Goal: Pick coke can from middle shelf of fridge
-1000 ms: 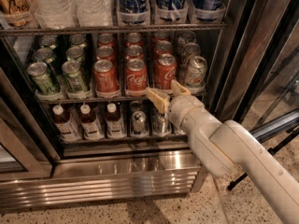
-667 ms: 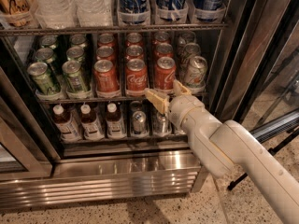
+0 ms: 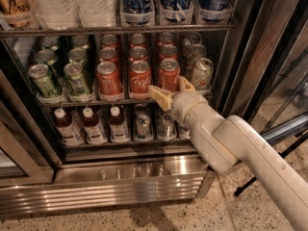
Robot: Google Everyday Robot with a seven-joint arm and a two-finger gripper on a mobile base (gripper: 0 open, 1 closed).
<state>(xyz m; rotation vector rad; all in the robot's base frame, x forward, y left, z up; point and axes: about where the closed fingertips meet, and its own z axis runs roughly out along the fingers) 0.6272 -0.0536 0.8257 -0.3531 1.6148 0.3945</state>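
Fridge (image 3: pixel 130 184), door open: middle shelf (image 3: pixel 86 101) stocked with cans in rows. Coke can (image 3: pixel 169 74) stands upright in the front row, with two more red cans (image 3: pixel 125 77) at its 9 o'clock and a silver can (image 3: pixel 202 72) at its 3 o'clock. Gripper (image 3: pixel 172 89) is at the can's 6 o'clock (fingers apart, flanking its base, not clamped). Green cans (image 3: pixel 62 79) fill the far 9 o'clock lanes. Brown bottles (image 3: pixel 91 124) stand on the shelf below.
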